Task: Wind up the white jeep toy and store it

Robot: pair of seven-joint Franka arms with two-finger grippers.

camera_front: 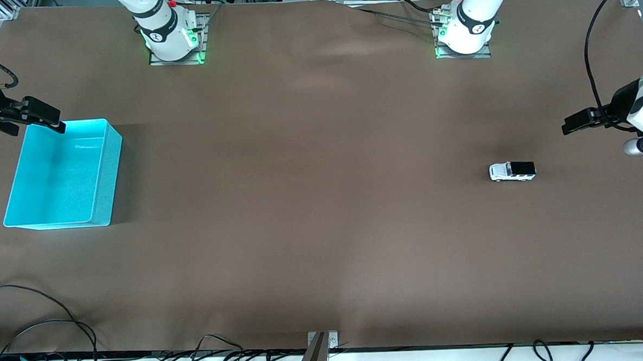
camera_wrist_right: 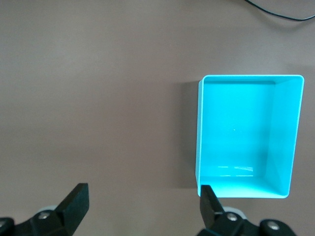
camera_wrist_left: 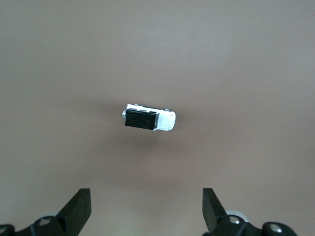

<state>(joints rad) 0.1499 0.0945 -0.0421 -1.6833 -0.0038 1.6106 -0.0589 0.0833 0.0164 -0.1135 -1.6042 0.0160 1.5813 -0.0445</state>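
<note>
The white jeep toy (camera_front: 512,171) (camera_wrist_left: 149,118), boxy with a black roof, stands on its wheels on the brown table toward the left arm's end. My left gripper (camera_front: 567,126) (camera_wrist_left: 146,209) hangs open in the air near that end of the table, apart from the jeep, nothing between its fingers. The turquoise bin (camera_front: 102,179) (camera_wrist_right: 295,137) sits at the right arm's end with nothing in it. My right gripper (camera_front: 58,126) (camera_wrist_right: 142,206) is open over the table beside the bin's corner nearest the robots' bases, holding nothing.
Brown cloth covers the table (camera_front: 311,202). Loose black cables (camera_front: 46,344) lie along the table's edge nearest the front camera, with a metal bracket (camera_front: 322,340) at the middle of that edge. Both arm bases (camera_front: 174,40) (camera_front: 464,33) stand along the robots' side.
</note>
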